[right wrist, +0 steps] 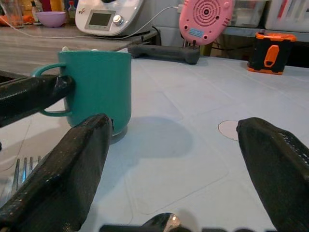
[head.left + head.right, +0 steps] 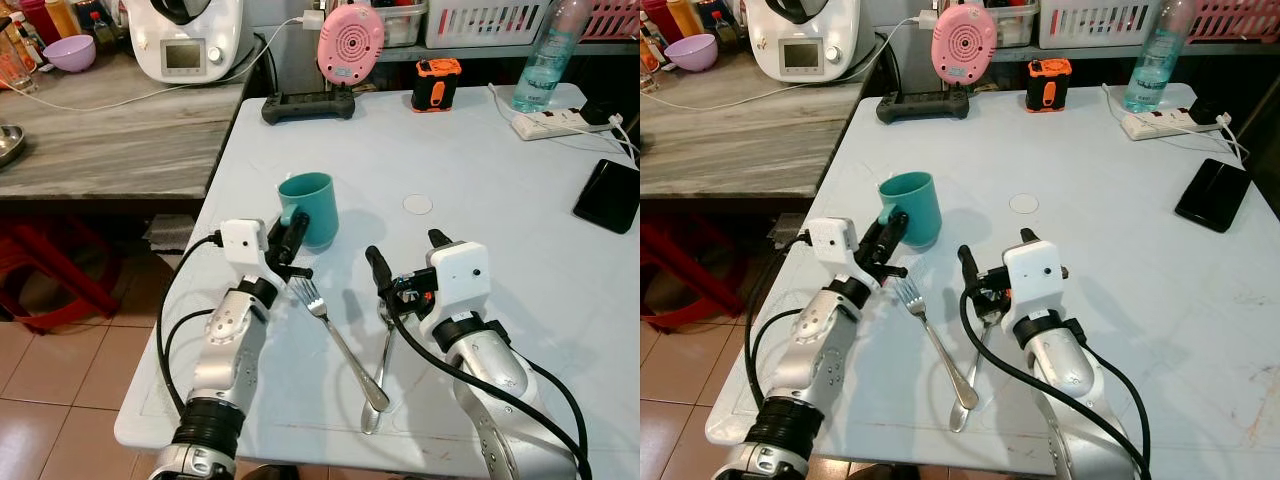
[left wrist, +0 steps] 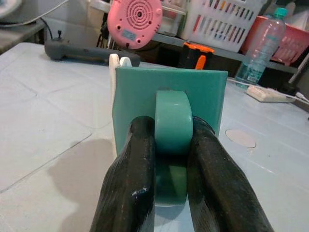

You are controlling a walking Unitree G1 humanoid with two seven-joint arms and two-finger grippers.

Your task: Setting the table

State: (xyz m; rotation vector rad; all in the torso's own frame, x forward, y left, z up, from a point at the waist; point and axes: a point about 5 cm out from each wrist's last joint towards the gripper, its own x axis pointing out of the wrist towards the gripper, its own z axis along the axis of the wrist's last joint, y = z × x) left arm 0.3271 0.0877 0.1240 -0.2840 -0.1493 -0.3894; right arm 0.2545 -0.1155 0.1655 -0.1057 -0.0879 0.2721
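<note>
A teal mug (image 2: 310,207) is seen standing upright on a pale blue-grey table (image 2: 480,170), toward the table's left side, at about 11 o'clock from the cutlery. Its handle is clamped between the two black fingers (image 3: 130,188) of the left gripper (image 2: 291,237), which is reached in from 7 o'clock; the jaws are closed narrowly on the handle, one finger on each side. Something white is partly seen inside or behind the mug's rim, but it cannot be identified.

Just below the mug, a fork (image 2: 340,340) is laid diagonally with its tines pointing to 11 o'clock. A spoon (image 2: 380,380) is laid beside it, its handle crossing the fork's near the table's front edge, its bowl tucked under the right gripper (image 2: 405,262). That gripper is held low over the spoon, at 4 o'clock from the mug, with its jaws spread wide and nothing between them.

A small round white disc (image 2: 417,204) is set on the table at 3 o'clock from the mug. Along the far edge are ranged a black handheld controller (image 2: 308,105), a pink round device (image 2: 350,43), an orange and black gadget (image 2: 436,84), a clear water bottle (image 2: 545,65) and a white power strip (image 2: 560,122). A dark phone (image 2: 608,195) is placed near the right edge. To the left, a grey wooden counter (image 2: 110,130) carries a white kitchen appliance (image 2: 185,38) and a purple bowl (image 2: 70,52).
</note>
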